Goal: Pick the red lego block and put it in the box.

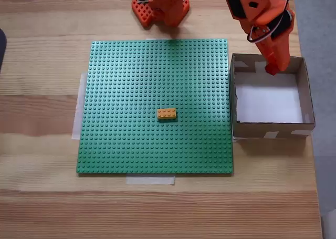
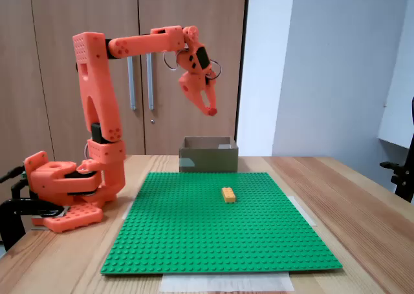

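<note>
Green baseplate point(image 2: 220, 226), arm raised, tool point(image 2: 210, 111) above box point(image 2: 208, 158)

Pale grained wooden table point(image 1: 42, 118): smooth, satin. Large green studded plastic baseplate point(image 1: 131, 92): bumpy, slight sheen. Small yellow-orange plastic brick point(image 1: 167, 113): glossy. Square brown cardboard box point(image 1: 270, 128): matt walls, white paper-like floor, pale tape patches. Orange plastic robot arm point(image 2: 97, 94): matt shell. Brown wood-veneer cupboard doors point(image 2: 58, 10): smooth.

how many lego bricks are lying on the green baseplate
1: a yellow-orange brick right of centre on the green baseplate in the top-down fixed view. No red one lies there.
</note>
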